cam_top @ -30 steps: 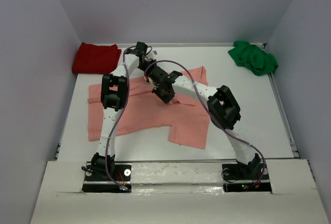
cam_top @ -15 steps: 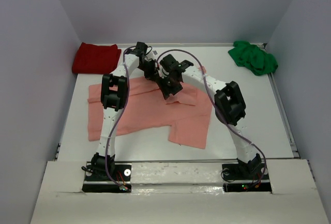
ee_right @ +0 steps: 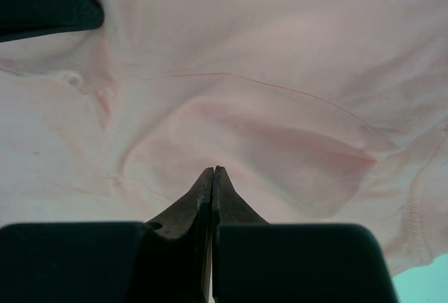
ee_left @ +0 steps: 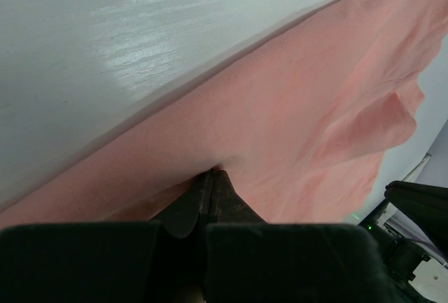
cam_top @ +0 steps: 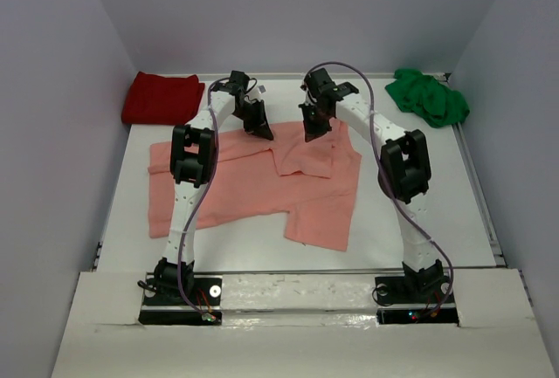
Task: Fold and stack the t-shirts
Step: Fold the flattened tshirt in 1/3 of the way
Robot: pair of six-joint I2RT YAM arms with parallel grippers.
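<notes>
At the middle of a white bench, a salmon-pink t-shirt lies spread out and creased while 2 white robot arms reach over it to its far edge. Its body stretches toward the bench's left side, 1 broad flap hangs back toward the arm bases, and another rumpled section sits folded over near the far right of the cloth.

Left claw is down at the far hem, its 2 dark fingers pressed together on the pink fabric. Seen from the left wrist, the cloth puckers right at the fingertips, with bare bench beyond the hem.

Right claw sits near it, further right along the same far edge, also on the pink shirt. Its fingers are together, tips meeting at the fabric. From the right wrist, a raised wrinkle and a stitched seam run just ahead of them, but whether any cloth is caught between them cannot be told. The 2 claws are apart, with pink fabric between them.

Dark red t-shirt, folded into a neat block, rests in the far left corner, well apart from the pink one. Bright green t-shirt sits crumpled in a heap in the far right corner. Pale grey walls enclose the bench on 3 sides.
</notes>
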